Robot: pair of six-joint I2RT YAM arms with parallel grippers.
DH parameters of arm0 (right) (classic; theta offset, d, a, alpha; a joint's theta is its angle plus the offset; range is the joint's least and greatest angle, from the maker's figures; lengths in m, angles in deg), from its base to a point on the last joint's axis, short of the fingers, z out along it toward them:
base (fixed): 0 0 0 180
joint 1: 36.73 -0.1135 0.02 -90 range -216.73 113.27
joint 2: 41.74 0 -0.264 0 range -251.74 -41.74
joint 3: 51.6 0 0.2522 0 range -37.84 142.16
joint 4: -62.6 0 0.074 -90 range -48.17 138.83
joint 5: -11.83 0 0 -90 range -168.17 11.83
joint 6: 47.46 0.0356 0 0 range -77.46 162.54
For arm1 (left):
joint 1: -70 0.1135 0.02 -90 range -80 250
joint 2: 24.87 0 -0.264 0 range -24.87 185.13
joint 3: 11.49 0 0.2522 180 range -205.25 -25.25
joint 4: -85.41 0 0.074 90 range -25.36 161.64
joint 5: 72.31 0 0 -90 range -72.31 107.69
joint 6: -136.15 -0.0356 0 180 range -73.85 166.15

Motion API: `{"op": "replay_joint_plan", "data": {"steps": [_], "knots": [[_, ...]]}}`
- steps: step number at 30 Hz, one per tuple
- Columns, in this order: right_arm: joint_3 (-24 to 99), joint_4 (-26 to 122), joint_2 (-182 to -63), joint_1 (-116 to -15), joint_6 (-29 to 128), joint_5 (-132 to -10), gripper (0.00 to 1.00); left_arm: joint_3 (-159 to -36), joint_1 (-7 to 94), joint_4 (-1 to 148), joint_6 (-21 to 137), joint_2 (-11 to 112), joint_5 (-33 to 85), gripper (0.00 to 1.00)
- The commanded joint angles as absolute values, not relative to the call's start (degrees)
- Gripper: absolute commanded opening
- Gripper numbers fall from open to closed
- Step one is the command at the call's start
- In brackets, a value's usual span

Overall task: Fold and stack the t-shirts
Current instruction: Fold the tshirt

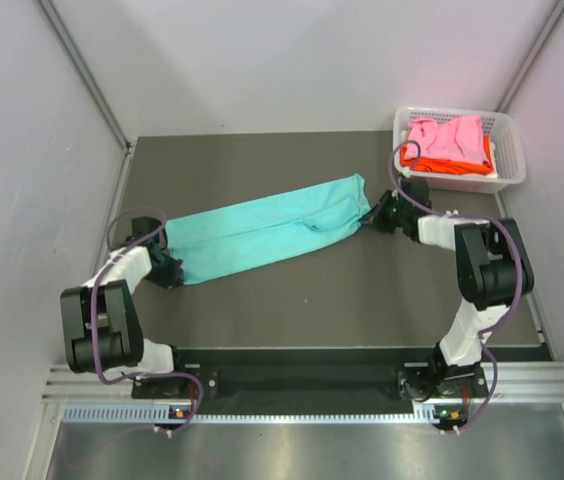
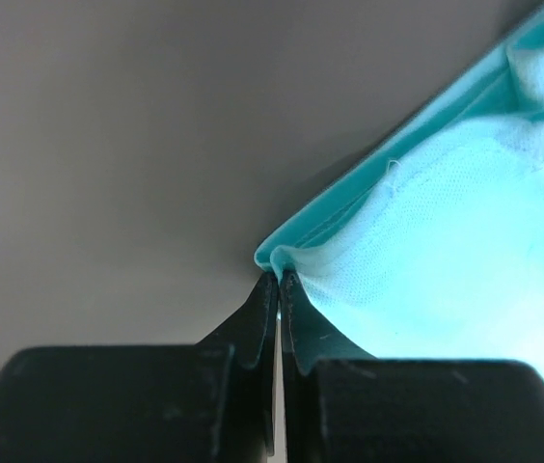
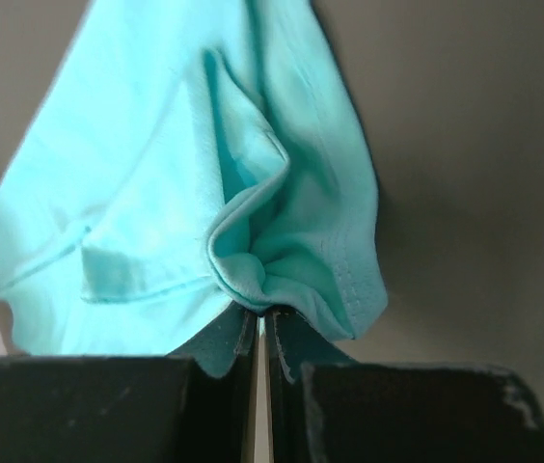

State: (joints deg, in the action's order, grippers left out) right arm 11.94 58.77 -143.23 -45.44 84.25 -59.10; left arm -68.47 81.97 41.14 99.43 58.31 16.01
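Note:
The teal t-shirt [image 1: 267,228] is folded into a long band and stretched across the table from lower left to upper right. My left gripper [image 1: 169,266] is shut on its lower left end; in the left wrist view the cloth [image 2: 446,231] bunches at the closed fingertips [image 2: 279,280]. My right gripper [image 1: 372,215] is shut on the upper right end; in the right wrist view the hem [image 3: 282,241] is pinched at its tips [image 3: 260,313]. A pink t-shirt [image 1: 444,136] lies on an orange t-shirt [image 1: 452,164] in the basket.
A white lattice basket [image 1: 510,150] stands at the table's back right corner, just behind my right arm. The dark table [image 1: 312,300] stretches between the arms and the shirt. Grey walls close in on both sides.

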Motion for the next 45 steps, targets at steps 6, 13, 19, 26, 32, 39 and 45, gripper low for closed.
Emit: {"op": "replay_joint_plan", "data": {"steps": [6,13,19,26,32,39,45], "knots": [[36.65,57.27,-155.81,-47.28,73.74,-62.88,0.01,-67.61,58.01,30.61,111.53,53.18,8.38,0.0],[48.72,58.5,-166.18,-47.72,73.2,-62.97,0.01,-66.04,39.35,23.4,121.99,47.38,5.73,0.0],[57.42,59.82,-173.91,-48.42,75.4,-60.95,0.01,-66.82,20.89,26.53,129.82,50.61,9.41,0.0],[67.97,58.86,-182.08,-49.04,78.74,-61.91,0.01,-77.52,10.52,39.03,119.04,68.43,17.24,0.0],[80.18,57.01,-189.2,-49.3,80.41,-61.74,0.01,-84.83,8.39,41.67,113.22,76.2,20.32,0.0],[88.1,52.19,-191.5,-48.43,78.84,-60.16,0.01,-91.77,8.48,48.43,108.65,82.61,24.7,0.0],[89.69,37.09,-187.82,-44.65,73.41,-56.21,0.31,-96.09,8.48,47.13,101.45,82.54,27.53,0.19]]}}
